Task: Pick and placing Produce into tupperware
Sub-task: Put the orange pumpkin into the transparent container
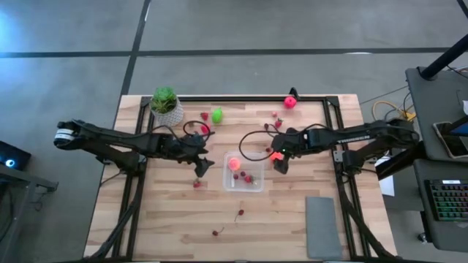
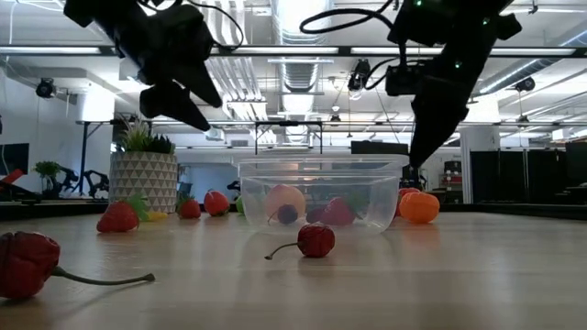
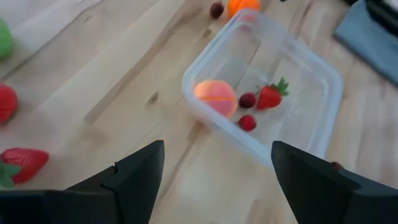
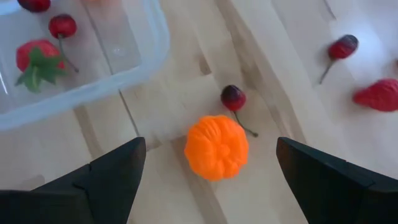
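The tub (image 1: 246,174) sits mid-table w/ an orange-pink ball (image 3: 215,98), a strawberry (image 3: 270,97) and two cherries inside; the rest of the produce is scattered round it. The right gripper (image 4: 208,171) is hung jaws wide and empty just over an orange fruit (image 4: 216,147) lying beside the tub's right wall, w/ a dark cherry (image 4: 232,96) touching or nearly touching that fruit. The left gripper (image 3: 214,177) is also spread open, nothing held, above bare wood just left of the tub, a strawberry (image 3: 22,164) lying near it. Risks, as judged: the orange fruit is round and ribbed, so an off-centre close could squirt it out and roll it away; the cherry could be nipped along w/ it or its stem snagged. The tub wall is close, so a finger coming down on that side could clip the rim and shove the light tub, maybe spilling what's inside. Both arms are crowded at the tub, so a carry over the rim could bring the wrists into contact. A release from too high could bounce the fruit back out
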Controlling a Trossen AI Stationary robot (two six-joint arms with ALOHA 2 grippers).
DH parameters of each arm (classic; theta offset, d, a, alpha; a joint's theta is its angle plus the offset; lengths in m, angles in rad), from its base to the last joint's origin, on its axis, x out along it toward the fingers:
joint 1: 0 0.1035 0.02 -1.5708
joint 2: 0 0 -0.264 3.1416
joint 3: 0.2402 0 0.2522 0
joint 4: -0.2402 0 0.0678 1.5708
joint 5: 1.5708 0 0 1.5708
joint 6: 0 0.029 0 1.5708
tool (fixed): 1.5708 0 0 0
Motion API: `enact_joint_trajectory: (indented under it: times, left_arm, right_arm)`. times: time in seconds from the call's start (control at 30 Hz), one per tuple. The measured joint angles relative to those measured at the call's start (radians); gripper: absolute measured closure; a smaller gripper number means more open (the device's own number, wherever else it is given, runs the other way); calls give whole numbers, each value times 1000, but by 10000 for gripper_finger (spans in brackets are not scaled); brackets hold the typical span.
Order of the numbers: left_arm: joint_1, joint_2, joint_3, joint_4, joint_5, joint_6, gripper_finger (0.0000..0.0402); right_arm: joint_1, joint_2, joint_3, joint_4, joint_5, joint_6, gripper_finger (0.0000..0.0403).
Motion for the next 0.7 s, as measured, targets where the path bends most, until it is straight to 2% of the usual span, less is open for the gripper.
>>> enact_joint_trajectory:
  times: [0.3,0.7]
  left_arm:
    - [0,-1,-34,2,0,17,120]
    - [0,0,-56,2,0,17,120]
  right_arm:
    - [0,100,0,18,1,-145,49]
    - [-10,219,-6,58,-16,-147,67]
